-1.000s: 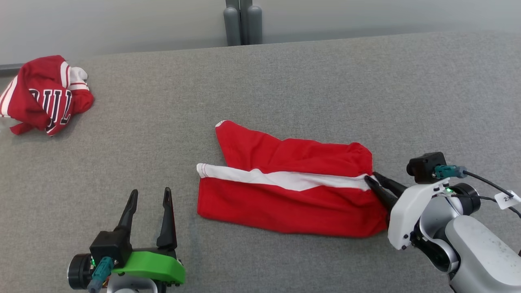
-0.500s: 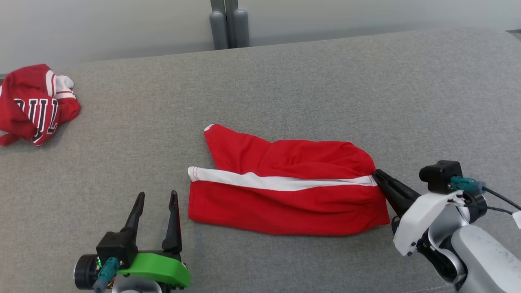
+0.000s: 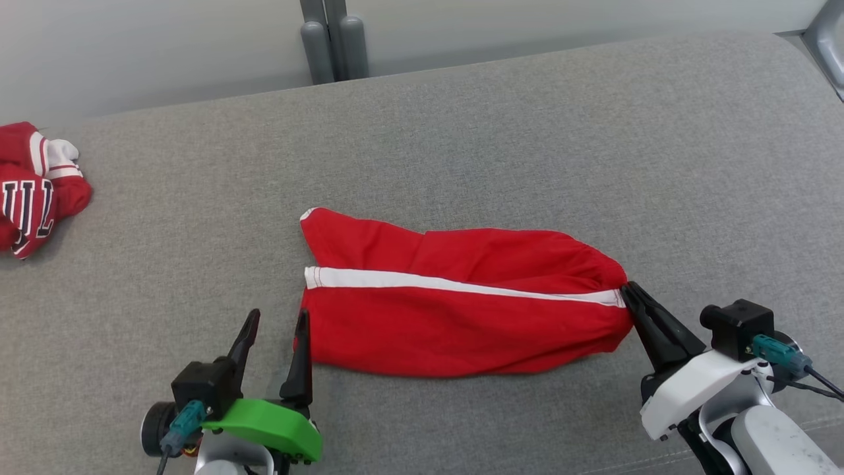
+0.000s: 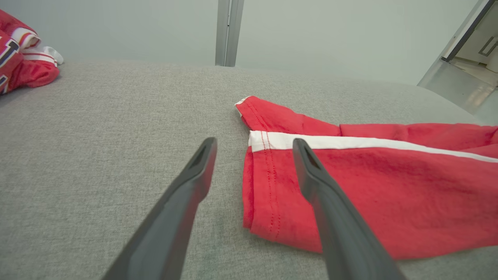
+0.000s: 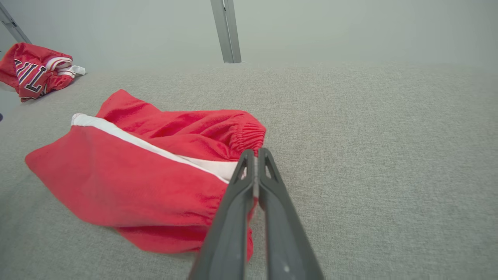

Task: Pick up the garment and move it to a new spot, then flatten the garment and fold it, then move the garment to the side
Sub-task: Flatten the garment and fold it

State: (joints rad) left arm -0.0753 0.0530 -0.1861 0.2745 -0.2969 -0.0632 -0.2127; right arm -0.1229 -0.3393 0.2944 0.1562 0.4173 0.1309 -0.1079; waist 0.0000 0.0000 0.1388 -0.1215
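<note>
Red shorts with a white side stripe lie stretched across the grey surface, leg hems to the left, elastic waistband to the right. My right gripper is shut on the shorts' waistband at the white stripe; the right wrist view shows its fingers pinching the shorts there. My left gripper stands open beside the lower left hem, one finger just at the cloth's edge. In the left wrist view the left gripper straddles the hem corner of the shorts, above the cloth.
A crumpled red jersey with white lettering lies at the far left edge, also in the right wrist view as the jersey. A grey post stands behind the grey surface. A metal frame shows at the top right.
The head camera has panned right, so everything shifts left in view. The right gripper has pulled the waistband rightward, stretching the shorts flatter. The left gripper now sits closer to the hem.
</note>
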